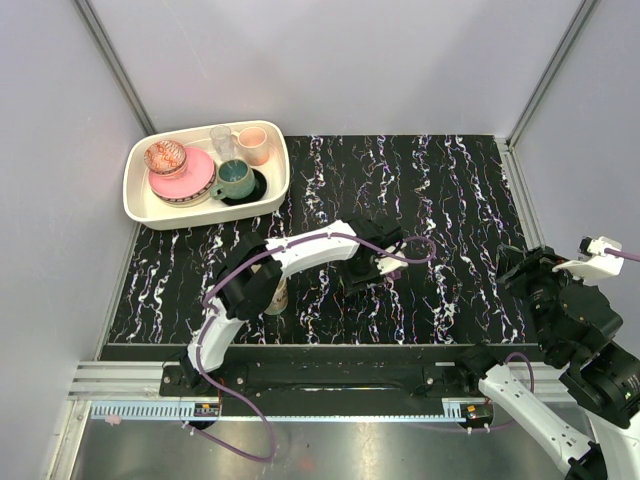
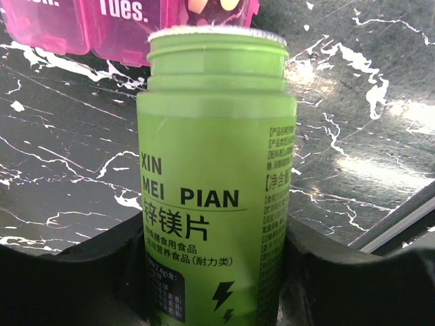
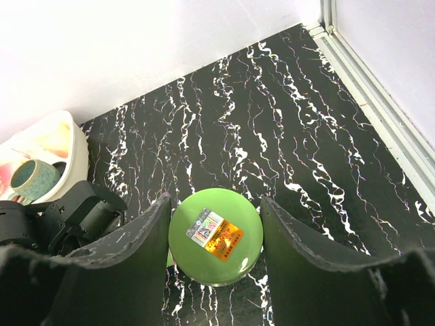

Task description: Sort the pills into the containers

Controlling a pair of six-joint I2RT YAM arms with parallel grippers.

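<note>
My left gripper [image 2: 216,275] is shut on the lime-green bottle [image 2: 216,170], one black finger on each side of its body. The bottle has no cap; its threaded open neck points at the magenta-purple pill box [image 2: 102,27], which lies on the tabletop just beyond it. Pale yellow pills [image 2: 204,5] show in one box compartment behind the neck. My right gripper [image 3: 215,207] is shut on the round green cap [image 3: 216,234] with a sticker, above the table at the right. In the top view, the left gripper [image 1: 368,268] is mid-table and the right gripper [image 1: 530,282] is at the right edge.
A cream tray [image 1: 140,205] at the back left holds a pink plate, a teal cup [image 1: 236,180], a pink cup and a glass. A beige mug [image 1: 277,296] stands under the left arm. A metal rail [image 3: 380,109] runs along the table's right edge.
</note>
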